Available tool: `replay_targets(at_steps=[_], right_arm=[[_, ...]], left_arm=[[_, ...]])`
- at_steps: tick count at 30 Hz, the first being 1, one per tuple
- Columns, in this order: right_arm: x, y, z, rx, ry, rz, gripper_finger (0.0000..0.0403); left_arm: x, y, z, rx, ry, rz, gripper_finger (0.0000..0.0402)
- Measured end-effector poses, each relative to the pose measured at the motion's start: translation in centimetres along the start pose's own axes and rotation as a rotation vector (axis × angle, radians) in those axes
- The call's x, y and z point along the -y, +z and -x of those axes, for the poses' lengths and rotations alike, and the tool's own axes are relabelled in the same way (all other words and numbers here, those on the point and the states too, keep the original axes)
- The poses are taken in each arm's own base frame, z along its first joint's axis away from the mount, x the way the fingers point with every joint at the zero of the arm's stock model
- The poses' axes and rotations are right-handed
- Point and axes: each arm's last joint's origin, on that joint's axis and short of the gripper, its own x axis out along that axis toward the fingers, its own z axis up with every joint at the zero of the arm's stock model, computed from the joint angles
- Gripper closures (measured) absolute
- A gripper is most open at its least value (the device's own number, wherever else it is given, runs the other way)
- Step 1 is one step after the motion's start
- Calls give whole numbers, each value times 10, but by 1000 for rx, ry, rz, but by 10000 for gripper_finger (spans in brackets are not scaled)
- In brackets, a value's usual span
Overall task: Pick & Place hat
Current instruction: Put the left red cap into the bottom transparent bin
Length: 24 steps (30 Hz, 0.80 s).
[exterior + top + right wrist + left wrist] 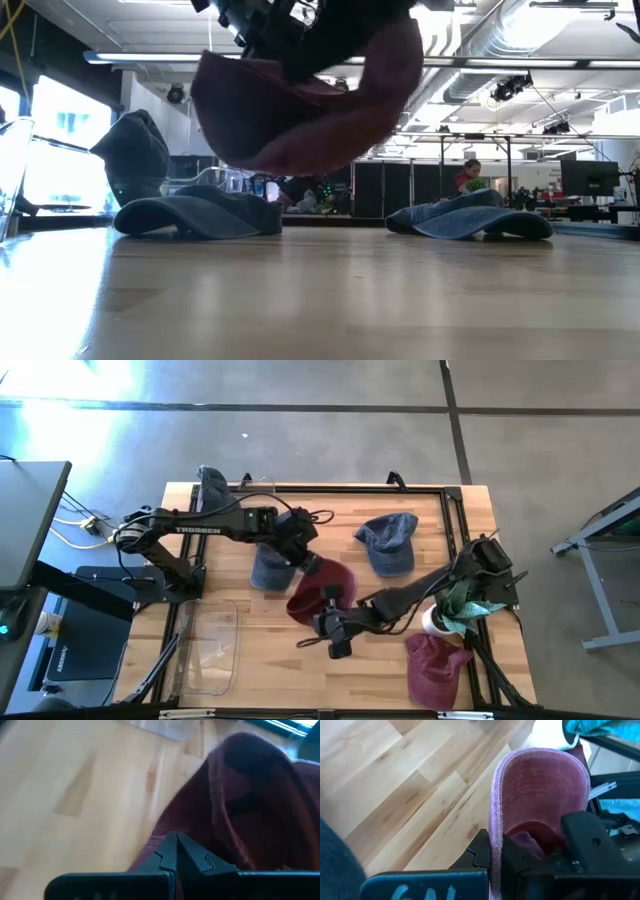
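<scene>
Above the table (pixel 300 670), the left end effector clamps the maroon hat (pixel 322 590), airborne in low view.

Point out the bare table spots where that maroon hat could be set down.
The lifted maroon hat is held by the left gripper. Free wood: the front strip between clear bin and second maroon hat. Crowded: around the blue caps.

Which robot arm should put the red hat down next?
Probably the left. Its pincer is shut on the brim of the lifted red hat, which hangs clear of the table. The right pincer is shut on nothing, so only the left holds it, and the left reaches the clear bin more easily.
</scene>
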Motion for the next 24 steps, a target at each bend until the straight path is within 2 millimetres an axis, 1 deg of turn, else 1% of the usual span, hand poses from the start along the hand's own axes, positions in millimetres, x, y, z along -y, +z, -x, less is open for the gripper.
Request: replay_targets(at_steps=[4, 6, 9, 13, 16, 18, 21, 24], right_arm=[[3, -7, -3, -4, -190, 23, 402], [4, -6, -3, 12, -224, 9, 402], [11, -3, -5, 47, -240, -103, 402], [23, -5, -9, 49, -295, -300, 402], [26, -7, -10, 50, -303, -378, 402], [25, -6, -10, 56, -300, -377, 402], [16, -2, -4, 64, -277, -337, 403], [6, 8, 10, 103, -209, -331, 402]], left_arm=[[1, 1, 0, 11, -12, 13, 401], [4, -2, -1, 10, -10, 12, 401], [8, -6, -3, 6, -10, 3, 401], [16, -13, -6, 15, -26, -13, 401], [20, -16, -7, 35, -26, -23, 401], [21, -17, -8, 34, -25, -24, 401], [19, -17, -7, 27, -14, -24, 401], [17, -18, -7, 22, 12, -28, 401]])
